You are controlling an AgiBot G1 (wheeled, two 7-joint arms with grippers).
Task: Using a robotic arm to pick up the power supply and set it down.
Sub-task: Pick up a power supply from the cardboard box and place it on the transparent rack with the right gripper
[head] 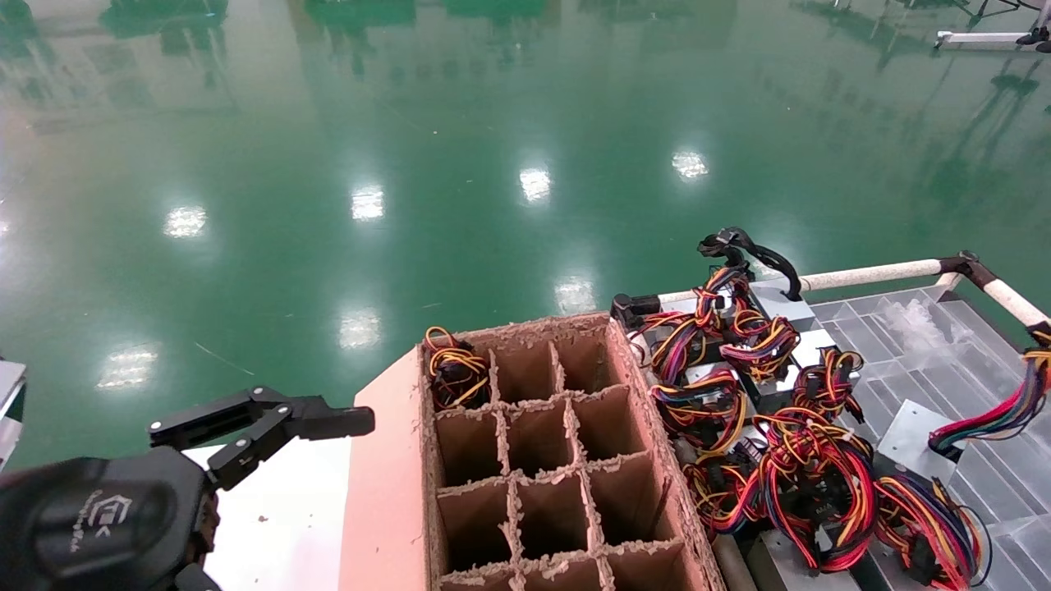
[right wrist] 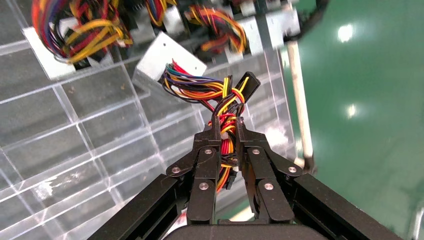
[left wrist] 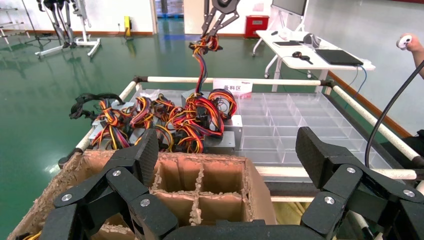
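Note:
My right gripper [right wrist: 227, 122] is shut on the red, yellow and orange wire bundle [right wrist: 210, 90] of a power supply, whose grey metal box [right wrist: 167, 62] hangs tilted just over the clear tray. The head view shows only that bundle [head: 1006, 414] running off the right edge, with the grey box [head: 920, 435] below it. From the left wrist view, the right gripper [left wrist: 210, 40] holds the wires high above the pile. My left gripper [left wrist: 227, 150] is open and empty beside the brown carton [head: 386, 476], low on the left [head: 271, 427].
Several more power supplies with tangled wires [head: 772, 427] lie between the carton and a clear divided tray [head: 985, 484]. One sits in the carton's far-left cell [head: 454, 373]. A white pipe rail [head: 870, 273] borders the tray. Green floor lies beyond.

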